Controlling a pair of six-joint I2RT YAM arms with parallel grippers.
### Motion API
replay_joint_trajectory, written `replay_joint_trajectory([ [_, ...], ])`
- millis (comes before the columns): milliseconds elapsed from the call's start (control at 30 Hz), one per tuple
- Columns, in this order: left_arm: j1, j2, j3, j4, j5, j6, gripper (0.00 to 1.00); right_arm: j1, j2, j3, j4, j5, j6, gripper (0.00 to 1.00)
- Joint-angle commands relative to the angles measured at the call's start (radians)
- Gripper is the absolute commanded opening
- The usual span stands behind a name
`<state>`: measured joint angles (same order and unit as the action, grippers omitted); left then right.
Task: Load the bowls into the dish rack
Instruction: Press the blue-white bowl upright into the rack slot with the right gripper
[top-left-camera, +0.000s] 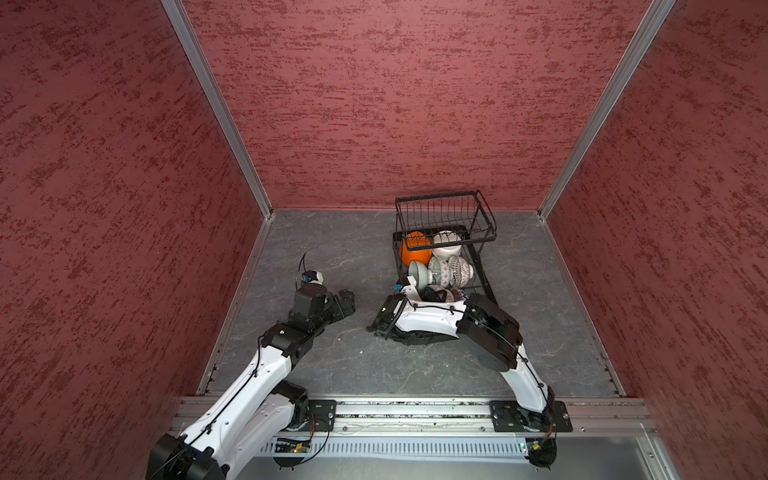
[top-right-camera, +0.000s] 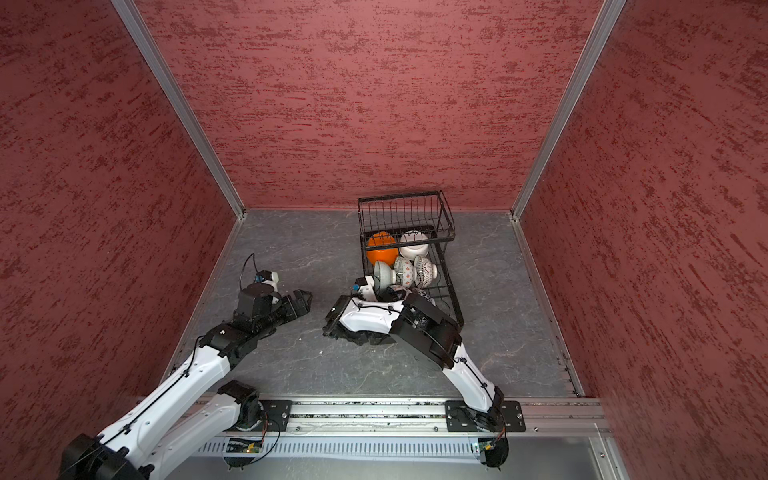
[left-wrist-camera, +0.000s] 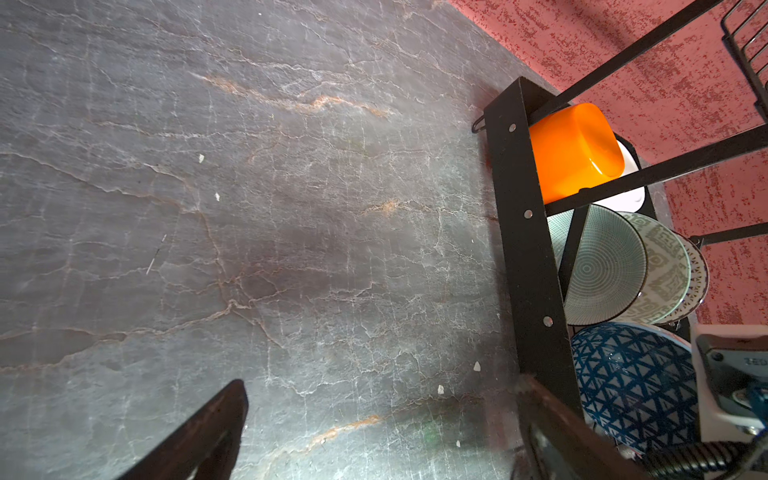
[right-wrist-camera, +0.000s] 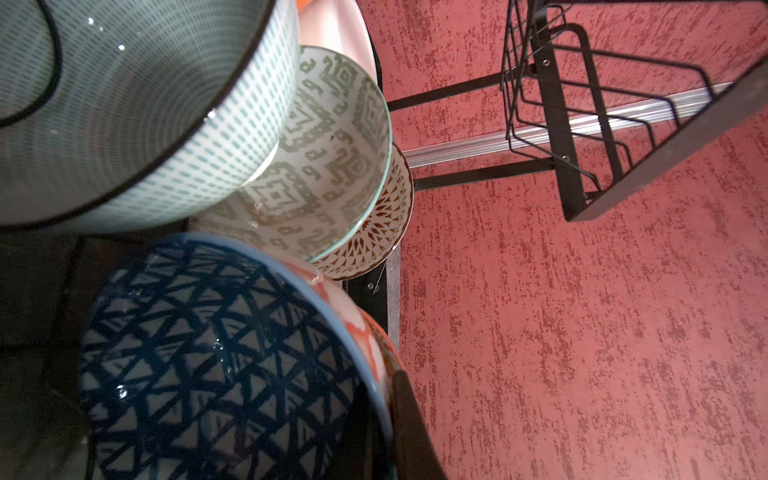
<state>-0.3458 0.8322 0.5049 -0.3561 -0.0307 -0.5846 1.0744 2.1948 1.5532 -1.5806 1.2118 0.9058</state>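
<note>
A: Your right gripper (top-left-camera: 433, 294) sat at the near end of the dish rack (left-wrist-camera: 523, 249). Its jaws were drawn almost together on the rim of the blue-patterned bowl (right-wrist-camera: 216, 365). In the right wrist view one dark finger (right-wrist-camera: 409, 419) lay against the outside of that rim.

B: You had that bowl tipped on its edge over the rack's low base, mouth turned toward your left arm. I couldn't tell whether it rested on the wires or hung from the grip.

A: Your left gripper (top-left-camera: 347, 300) was wide open and held nothing. Its fingers (left-wrist-camera: 208, 428) stood well apart over bare grey table (top-left-camera: 332, 249), near the rack but touching neither it nor any bowl.

B: The other bowls you could see were all on the base. The orange bowl (top-left-camera: 413, 249) and the plain white bowl (top-left-camera: 446, 245) lay under the raised basket. Nearer you, three stood on edge in a row, packed side to side: the grey-green bowl (top-left-camera: 417, 272), the red-patterned bowl (top-left-camera: 440, 270) and the black-patterned bowl (top-left-camera: 460, 270).

A: Just behind the blue one a sliver of red-orange showed. I couldn't tell which bowl it belonged to.
</note>
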Motion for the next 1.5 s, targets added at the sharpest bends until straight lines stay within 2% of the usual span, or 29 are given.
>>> replay_joint_trajectory([
  [0, 0.01, -0.004, -0.012, 0.014, 0.0, 0.023, 0.99, -0.003, 0.066, -0.006, 0.172, -0.105, 0.028, 0.0],
  [433, 0.017, 0.006, -0.017, 0.025, 0.006, 0.023, 1.0, -0.002, 0.088, 0.02, 0.263, -0.11, -0.08, 0.03],
  [733, 0.025, 0.009, -0.021, 0.032, 0.009, 0.026, 1.0, 0.013, 0.124, 0.078, 0.237, -0.15, -0.063, 0.04],
  [933, 0.029, 0.003, -0.025, 0.032, 0.009, 0.026, 0.99, 0.017, 0.145, 0.095, 0.188, -0.156, 0.005, 0.03],
  [1200, 0.046, 0.021, -0.028, 0.063, 0.019, 0.037, 1.0, 0.032, 0.159, 0.102, 0.021, -0.149, 0.247, 0.02],
  [1467, 0.053, 0.067, -0.02, 0.092, 0.051, 0.046, 0.99, 0.051, 0.18, 0.114, -0.002, -0.193, 0.309, 0.07],
])
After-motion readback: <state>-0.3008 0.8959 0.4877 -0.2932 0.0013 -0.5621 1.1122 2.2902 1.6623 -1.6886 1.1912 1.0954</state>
